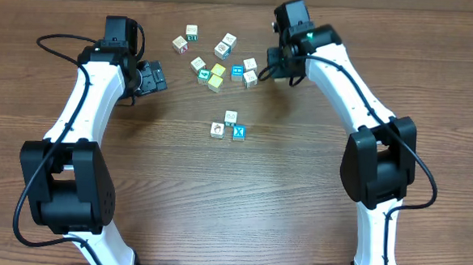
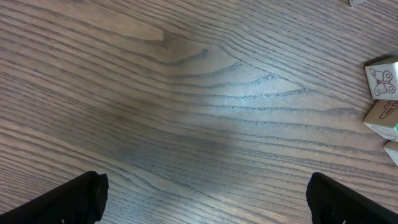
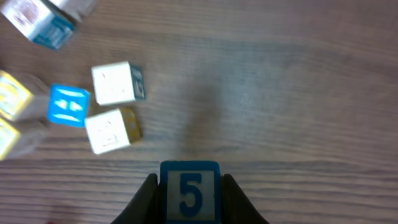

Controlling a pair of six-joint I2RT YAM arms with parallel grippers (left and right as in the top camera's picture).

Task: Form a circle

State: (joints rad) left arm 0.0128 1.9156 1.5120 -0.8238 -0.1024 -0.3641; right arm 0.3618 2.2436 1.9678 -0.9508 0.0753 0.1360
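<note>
We see the circle (image 1: pixel 229 126) on the wooden table (image 1: pixel 314 201), between the two arms and nearer to the robot than the other cubes. It is a small tight group of three cubes, close together: a white cube (image 1: pixel 231 117) on the far side, a white picture cube (image 1: pixel 217 129) on the near left, and a blue X cube (image 1: pixel 239 133) on the near right. Well apart from it, farther from the robot, lies a loose scatter of cubes (image 1: pixel 216 62) in white, yellow and teal. The right gripper (image 1: pixel 274 65) hangs at the right edge of this scatter. In the right wrist view its dark fingers (image 3: pixel 146 198) are clenched on a blue number cube (image 3: pixel 190 191), which shows a dark blue 5 and sits upright between them. In the overhead view we cannot find this cube, because the gripper covers it. Beyond it, the wrist view shows a blue letter cube (image 3: pixel 67 105) with a white-topped cube (image 3: pixel 114 83) and a white and yellow cube (image 3: pixel 107 131) just beside it. The left gripper (image 1: pixel 152 78) is at the left of the scatter, apart from every cube, and its claw is released: in the left wrist view its fingertips (image 2: pixel 78 199) stand wide at the two lower corners, above the wood. At the right edge of that view a butterfly cube (image 2: pixel 380 79) is partly visible.
</note>
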